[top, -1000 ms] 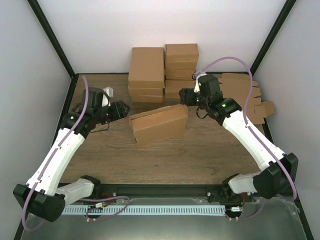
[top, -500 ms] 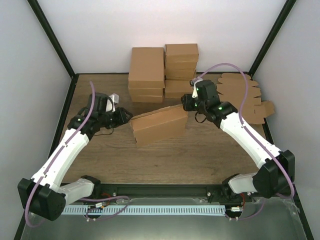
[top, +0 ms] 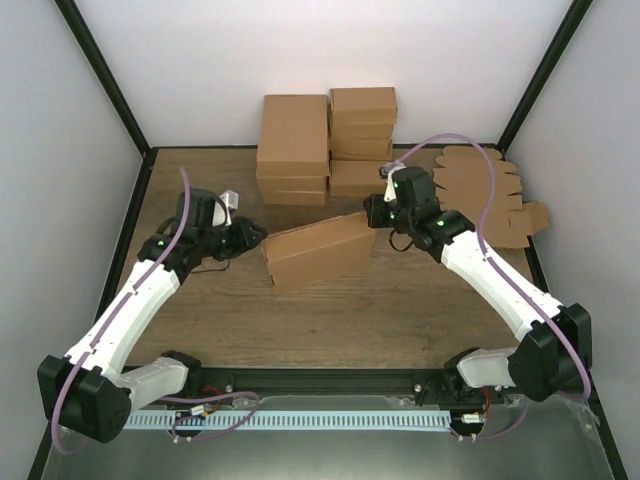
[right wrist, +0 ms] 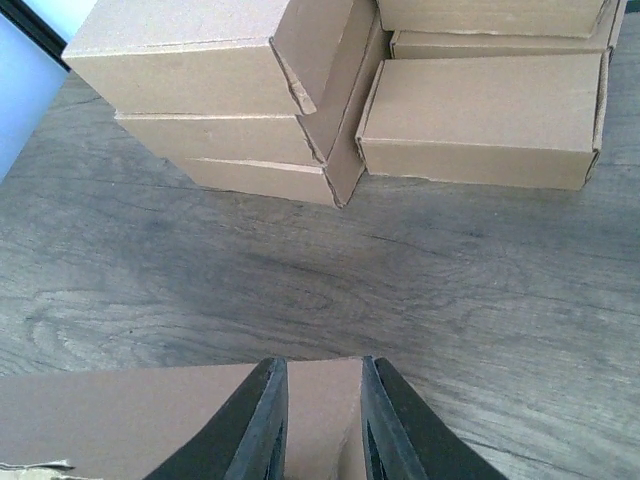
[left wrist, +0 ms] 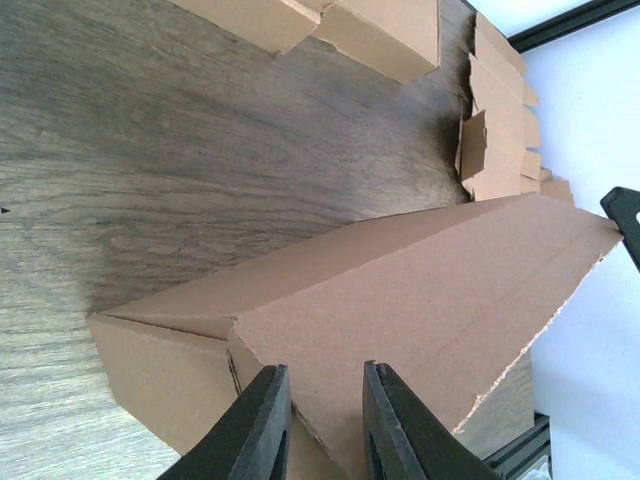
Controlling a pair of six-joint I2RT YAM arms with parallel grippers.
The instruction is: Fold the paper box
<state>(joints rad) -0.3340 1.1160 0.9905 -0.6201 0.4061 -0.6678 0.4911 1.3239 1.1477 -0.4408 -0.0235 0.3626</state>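
Note:
The paper box (top: 318, 250) stands in the middle of the table, a brown cardboard piece partly folded, its top panel sloping. My left gripper (top: 252, 233) is at its left end, my right gripper (top: 372, 212) at its upper right corner. In the left wrist view the left gripper (left wrist: 322, 372) has its fingers a narrow gap apart over the top panel (left wrist: 420, 280) near its corner. In the right wrist view the right gripper (right wrist: 320, 365) is likewise narrowly open, and the box corner (right wrist: 150, 410) shows in the gap. Whether either touches the cardboard I cannot tell.
Two stacks of closed brown boxes (top: 293, 148) (top: 362, 125) stand at the back of the table. A pile of flat cardboard blanks (top: 490, 195) lies at the right, behind the right arm. Grey walls and black frame posts border the table.
Both grippers have moved down to the ends of the paper box, and their jaws have narrowed from wide open. The box has stayed in place.

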